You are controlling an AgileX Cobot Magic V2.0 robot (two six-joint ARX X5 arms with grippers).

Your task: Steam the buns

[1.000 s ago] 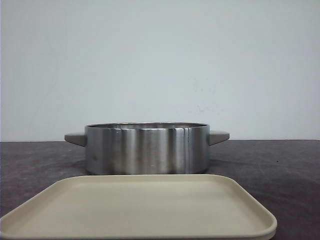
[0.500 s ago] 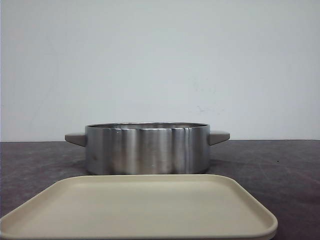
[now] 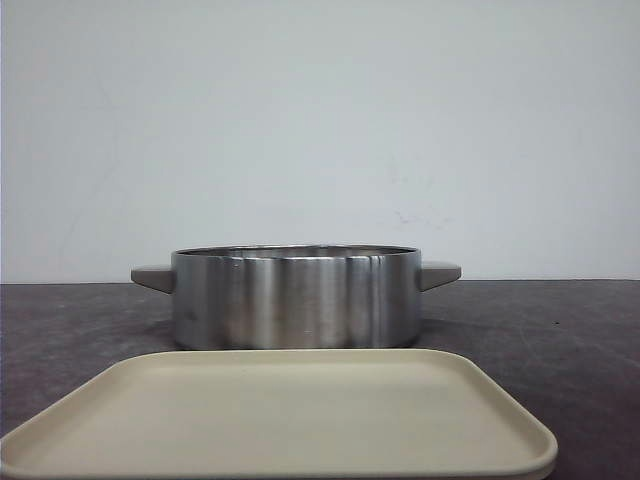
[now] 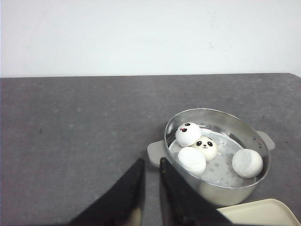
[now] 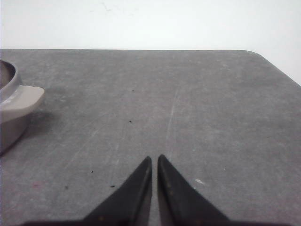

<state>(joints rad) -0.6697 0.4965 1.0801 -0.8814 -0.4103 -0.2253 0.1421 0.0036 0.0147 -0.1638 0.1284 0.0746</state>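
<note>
Four white buns lie inside the steel pot (image 4: pixel 217 112) on its perforated steamer plate. One shows a red mark (image 4: pixel 188 133), one shows a panda face (image 4: pixel 205 148), and two show plain white sides (image 4: pixel 192 160) (image 4: pixel 247 163). In the front view the pot (image 3: pixel 295 300) hides the buns. My left gripper (image 4: pixel 151 161) hovers above the table beside the pot's near handle, its jaws nearly together and empty. My right gripper (image 5: pixel 154 157) is shut and empty over bare table, well away from the pot's other handle (image 5: pixel 21 99).
A beige rectangular tray (image 3: pixel 280 420) lies in front of the pot, with nothing on it; its corner shows in the left wrist view (image 4: pixel 263 214). The dark grey table (image 5: pixel 188 94) ends at a rounded far corner. A white wall stands behind.
</note>
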